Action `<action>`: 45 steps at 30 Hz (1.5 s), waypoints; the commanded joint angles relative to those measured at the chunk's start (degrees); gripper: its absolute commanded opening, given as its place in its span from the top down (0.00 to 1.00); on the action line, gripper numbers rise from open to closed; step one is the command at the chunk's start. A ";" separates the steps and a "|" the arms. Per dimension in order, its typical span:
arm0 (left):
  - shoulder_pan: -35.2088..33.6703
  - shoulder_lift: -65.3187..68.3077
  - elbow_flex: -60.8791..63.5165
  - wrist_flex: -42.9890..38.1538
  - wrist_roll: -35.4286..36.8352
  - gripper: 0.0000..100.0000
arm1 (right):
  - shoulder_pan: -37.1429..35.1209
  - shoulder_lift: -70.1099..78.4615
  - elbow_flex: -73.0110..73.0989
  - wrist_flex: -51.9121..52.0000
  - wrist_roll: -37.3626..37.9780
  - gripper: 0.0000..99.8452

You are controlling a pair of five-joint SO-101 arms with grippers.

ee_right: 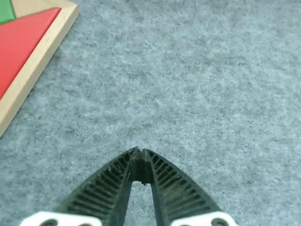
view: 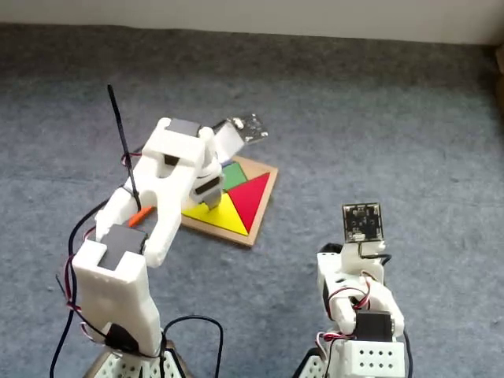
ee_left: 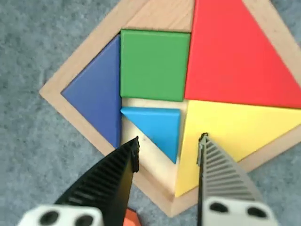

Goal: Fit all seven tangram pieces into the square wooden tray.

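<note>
Left claw hangs spread over the square wooden tray, its black finger and its pale grey finger well apart and pinching nothing. Between the two fingertips, inside the tray, lies the light blue small triangle, with strips of bare wood showing along two of its sides. Close to it in the tray sit the green square and the yellow large triangle. The red large triangle fills the part of the tray next to the green square and the yellow piece, and the dark blue triangle lies along the tray's rim on the green square's other side. One corner of the tray by the green square is bare wood. An orange piece, mostly hidden under the left arm, lies just outside the tray's rim. Right claw is pressed together, holding nothing, over the grey carpeted bench, well apart from the tray.
</note>
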State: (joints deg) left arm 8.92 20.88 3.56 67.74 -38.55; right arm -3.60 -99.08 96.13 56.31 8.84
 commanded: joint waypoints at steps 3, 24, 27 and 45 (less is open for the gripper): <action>1.98 -2.86 -7.25 1.76 4.66 0.79 | 0.75 -0.84 8.40 -0.13 -0.35 0.99; -20.09 -2.24 -13.58 18.37 0.18 0.79 | 0.75 -0.84 8.40 -0.13 -0.35 0.99; -20.26 -2.24 -8.31 14.51 0.09 0.79 | 0.75 -0.84 8.40 -0.13 -0.35 0.99; -22.46 -2.15 6.99 -0.70 0.00 0.79 | 0.75 -0.84 8.40 -0.13 -0.35 0.99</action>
State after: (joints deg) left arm -12.18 20.88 10.42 68.09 -38.02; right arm -3.60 -99.08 96.13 56.31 8.84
